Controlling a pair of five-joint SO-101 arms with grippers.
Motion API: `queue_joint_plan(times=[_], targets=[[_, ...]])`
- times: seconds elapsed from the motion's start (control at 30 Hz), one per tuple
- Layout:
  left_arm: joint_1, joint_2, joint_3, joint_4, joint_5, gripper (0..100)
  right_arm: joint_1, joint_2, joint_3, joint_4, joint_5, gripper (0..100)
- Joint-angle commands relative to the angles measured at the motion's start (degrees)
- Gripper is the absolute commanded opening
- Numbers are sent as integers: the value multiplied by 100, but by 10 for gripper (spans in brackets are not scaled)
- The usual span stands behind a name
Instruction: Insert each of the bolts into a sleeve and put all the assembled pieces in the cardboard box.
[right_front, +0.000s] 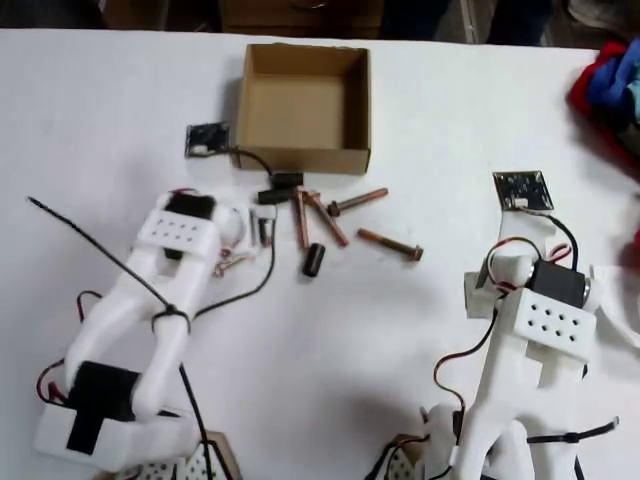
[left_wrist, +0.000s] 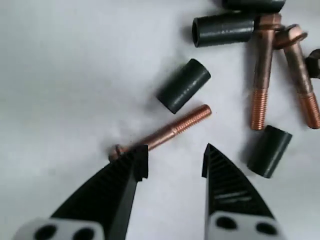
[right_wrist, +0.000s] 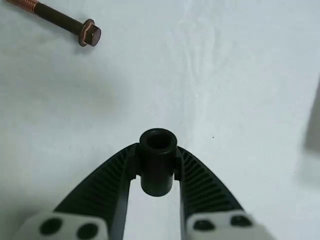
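- Bolt of copper-coloured metal (left_wrist: 160, 132), threaded at one end, lies flat on the white table (right_front: 350, 380) just ahead of the left gripper (left_wrist: 175, 160). Its head is beside one black ribbed fingertip (left_wrist: 140, 162); I cannot tell whether they touch.
- That gripper's fingers stand wide apart and hold nothing.
- Short black cylindrical sleeve (left_wrist: 183, 86) lies on its side just beyond the bolt's threaded end, apart from it. A second black sleeve (left_wrist: 270, 150) lies near the other fingertip.
- Brown cardboard box (right_front: 300, 158), open at the top, sits farther back on the table, near the middle.
- In front of the box, a second copper bolt (left_wrist: 262, 70) and a third copper bolt (left_wrist: 300, 75) lie side by side. The second one's head is against the end of a third black sleeve (left_wrist: 225, 28).
- Farther right, a darker bolt with a flanged hex head (right_front: 390, 245) lies alone on the table, between that cluster and the right arm.
- Right gripper (right_wrist: 157, 156) is well apart from the cluster. Its fingers are pinched narrowly on a black tubular sleeve (right_wrist: 157, 142), whose open bore faces the wrist camera.
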Motion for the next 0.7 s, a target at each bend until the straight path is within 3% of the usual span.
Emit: queue_joint_plan(times=[0.0,0.23,0.37,0.5,0.67], targets=[[264,-255,75,132,712,195,40,-180,-53,-57,-9,22],[246,-229,119,-158,1319,196,40,-180,-44,-57,-9,22],[246,-220,163,-484,2629,196,40,-180,-44,-57,-9,22],[334,-220,136,-677,3253,196,40,-180,-35,-48,-9,22],[668,-229,145,-149,3534,196,75,-180,-26,-48,-9,22]])
